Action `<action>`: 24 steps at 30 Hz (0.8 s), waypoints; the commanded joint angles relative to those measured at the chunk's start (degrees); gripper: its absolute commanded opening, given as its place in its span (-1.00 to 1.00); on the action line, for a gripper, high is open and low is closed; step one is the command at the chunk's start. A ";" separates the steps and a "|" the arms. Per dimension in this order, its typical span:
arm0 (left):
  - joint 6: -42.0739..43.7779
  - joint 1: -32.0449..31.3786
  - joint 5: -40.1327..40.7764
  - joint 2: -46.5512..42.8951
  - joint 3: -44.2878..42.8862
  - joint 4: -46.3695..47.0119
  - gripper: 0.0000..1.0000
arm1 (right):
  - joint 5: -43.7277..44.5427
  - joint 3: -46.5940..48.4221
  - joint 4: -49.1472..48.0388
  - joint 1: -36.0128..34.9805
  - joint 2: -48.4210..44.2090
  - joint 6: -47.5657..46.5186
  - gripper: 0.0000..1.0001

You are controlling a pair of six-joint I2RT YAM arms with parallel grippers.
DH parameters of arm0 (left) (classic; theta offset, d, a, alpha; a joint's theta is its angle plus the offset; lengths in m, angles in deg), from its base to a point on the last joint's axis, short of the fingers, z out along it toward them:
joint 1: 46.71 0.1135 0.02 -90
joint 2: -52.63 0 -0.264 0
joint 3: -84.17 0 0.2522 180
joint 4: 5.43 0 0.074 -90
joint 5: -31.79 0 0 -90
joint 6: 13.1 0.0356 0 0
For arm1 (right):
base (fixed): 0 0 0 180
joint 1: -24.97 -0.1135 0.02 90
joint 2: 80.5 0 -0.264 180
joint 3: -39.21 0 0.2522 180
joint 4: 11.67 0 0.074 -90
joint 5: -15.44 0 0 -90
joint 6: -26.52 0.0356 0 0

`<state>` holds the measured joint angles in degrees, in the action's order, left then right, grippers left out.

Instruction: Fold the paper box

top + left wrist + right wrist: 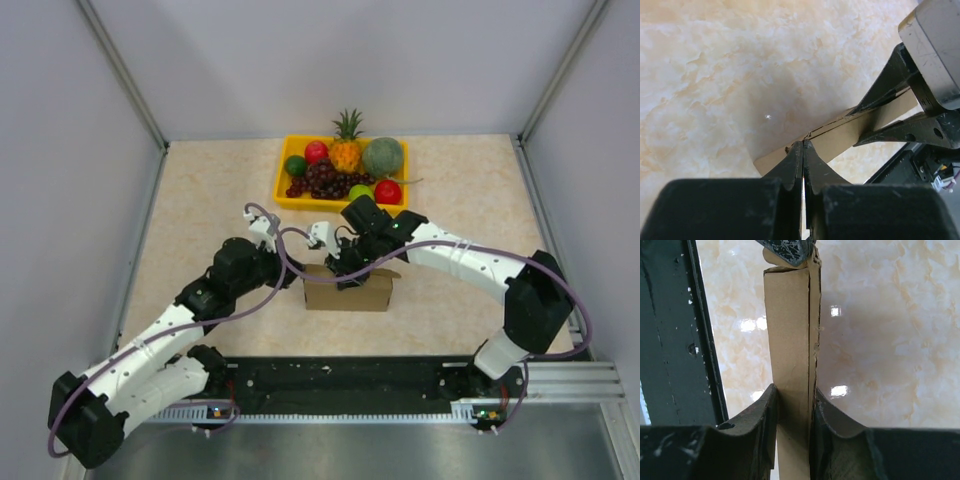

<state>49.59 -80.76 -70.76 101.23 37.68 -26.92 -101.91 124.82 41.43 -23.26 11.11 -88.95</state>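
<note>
— What are the grippers holding?
— My left gripper (pixel 803 147) is pinched tight on a thin edge of the paper box (pixel 350 293). My right gripper (pixel 794 405) clamps a doubled panel to its right.
— Why both?
— I reckon one steadies the wall while the other creases it. The box stands upright in the middle of the table (pixel 200 200), near of the yellow fruit tray (pixel 283 185).

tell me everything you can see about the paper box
The paper box is plain brown cardboard, partly folded, standing upright near the middle of the pale marbled table, apart from the yellow fruit tray behind it. In the wrist views its top shows as a narrow wall of doubled layers with a seam along it. The left end effector is shut on one end of that wall; the right end effector clamps it further along.
</note>
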 commanded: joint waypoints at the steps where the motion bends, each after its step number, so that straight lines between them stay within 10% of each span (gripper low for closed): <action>1: -5.56 -5.50 8.85 0.44 -1.37 2.19 -1.00 | -1.47 -3.56 -6.28 -1.87 0.76 5.34 -0.52; 24: -0.81 -9.64 12.82 -6.76 6.53 4.65 -1.00 | 3.28 -11.38 -17.18 1.38 -11.46 16.51 0.39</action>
<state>48.97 -89.85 -57.26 95.51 42.67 -24.36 -98.29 113.63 27.35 -22.34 1.32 -74.09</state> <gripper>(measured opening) 0.008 0.699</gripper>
